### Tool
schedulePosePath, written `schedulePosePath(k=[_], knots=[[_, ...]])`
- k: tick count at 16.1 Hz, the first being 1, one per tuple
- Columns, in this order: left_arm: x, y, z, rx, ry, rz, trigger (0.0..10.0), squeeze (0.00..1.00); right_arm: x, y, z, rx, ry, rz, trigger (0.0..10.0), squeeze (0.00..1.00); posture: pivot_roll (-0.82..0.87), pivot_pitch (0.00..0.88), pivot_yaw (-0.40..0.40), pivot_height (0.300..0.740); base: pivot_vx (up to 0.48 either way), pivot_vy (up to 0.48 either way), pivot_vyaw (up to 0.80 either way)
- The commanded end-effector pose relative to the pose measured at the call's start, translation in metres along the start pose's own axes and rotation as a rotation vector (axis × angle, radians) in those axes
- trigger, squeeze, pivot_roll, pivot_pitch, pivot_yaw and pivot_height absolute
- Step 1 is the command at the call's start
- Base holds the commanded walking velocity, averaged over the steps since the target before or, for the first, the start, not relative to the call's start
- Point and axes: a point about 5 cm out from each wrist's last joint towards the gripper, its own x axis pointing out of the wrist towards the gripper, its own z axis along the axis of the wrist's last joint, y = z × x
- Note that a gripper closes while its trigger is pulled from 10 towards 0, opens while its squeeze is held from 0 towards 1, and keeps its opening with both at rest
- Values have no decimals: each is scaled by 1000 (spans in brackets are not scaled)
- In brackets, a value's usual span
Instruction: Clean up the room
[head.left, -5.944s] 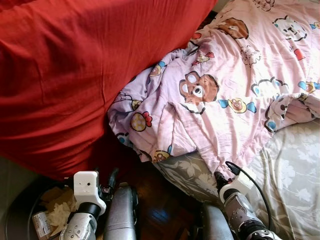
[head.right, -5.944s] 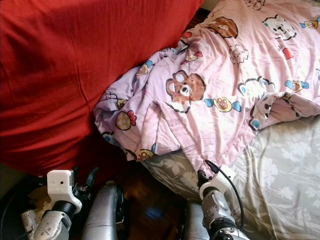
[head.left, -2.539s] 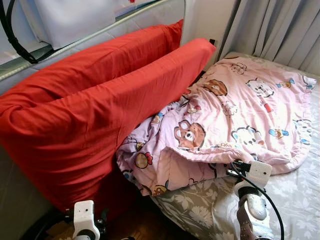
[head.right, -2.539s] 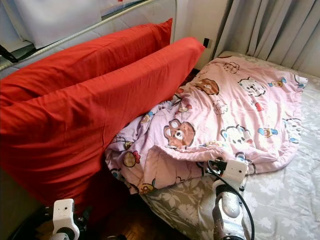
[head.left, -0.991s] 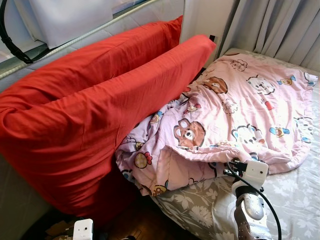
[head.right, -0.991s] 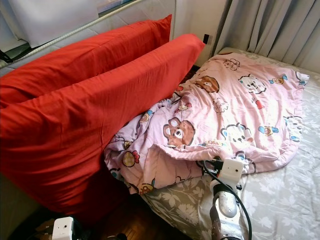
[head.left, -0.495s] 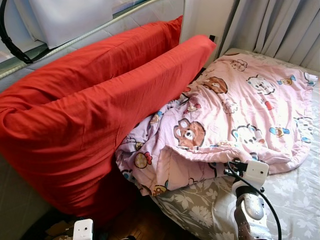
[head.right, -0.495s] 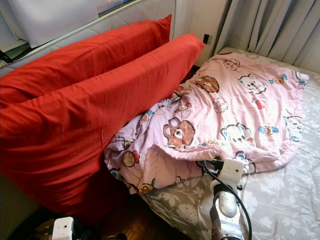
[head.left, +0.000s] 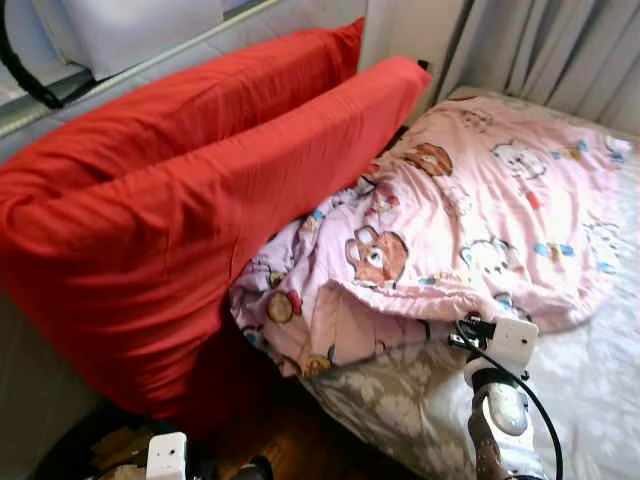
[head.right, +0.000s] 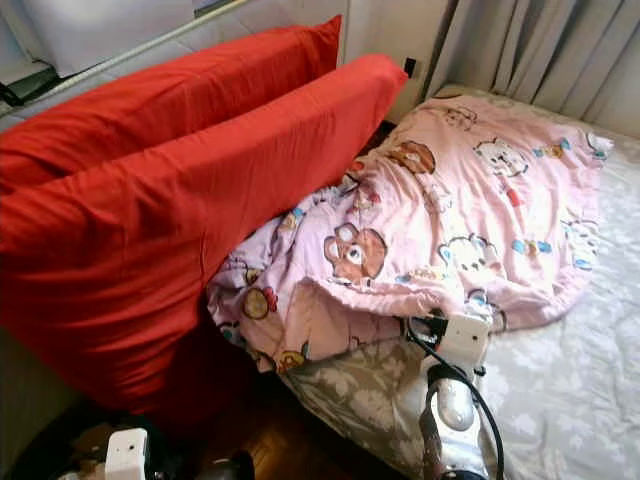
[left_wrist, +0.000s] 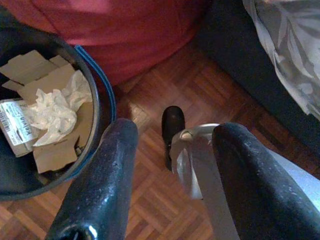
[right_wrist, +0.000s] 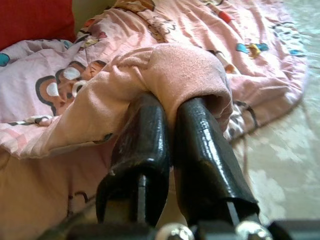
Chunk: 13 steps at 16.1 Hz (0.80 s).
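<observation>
Hanging low at the near left, the left gripper (left_wrist: 165, 165) had its two black fingers spread apart with nothing between them, above a parquet floor (left_wrist: 150, 200). Just beside it stood a dark round bin (left_wrist: 97, 115) with a blue-edged rim, holding torn cardboard (left_wrist: 47, 80), crumpled white paper (left_wrist: 55, 112) and a labelled packet (left_wrist: 12, 125).

At the near right, the right gripper (right_wrist: 167, 130) was clamped on the near edge of the pink blanket (head.right: 470, 200) — its fingers pressed together with a fold of the fleecy fabric bunched over their tips. Its white wrist housing (head.right: 462, 340) sat at the blanket's near hem, a black cable (head.right: 480, 400) looping down the silver forearm.

Under the blanket lay the bed (head.right: 560, 400), covered by a grey sheet with a pale floral print, bare at the near right. The blanket, printed with cartoon bears and other small figures, spread across the bed from near to far, rumpled and heaped at its left side, where it spilled against the red cushion.

A long red cushion (head.left: 180, 200) stood on edge at the left, folded double and running from near left toward the far wall. Beyond the bed hung grey curtains (head.left: 550, 45) at the far right — to the far left ran a pale rail (head.left: 150, 62).
</observation>
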Motion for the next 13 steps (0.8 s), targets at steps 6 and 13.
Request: schedulePosePath(k=[6,13], knots=[[-5,4,-12,15,44,8,10000,0,3,-15,12,-22,-58,-89,10000,0,65,140,-25,740,-253,0,0],[-5,5,-12,31,47,-1,10000,0,14,-58,55,-74,-203,-339,10000,0,62,142,-20,740,-254,0,0]])
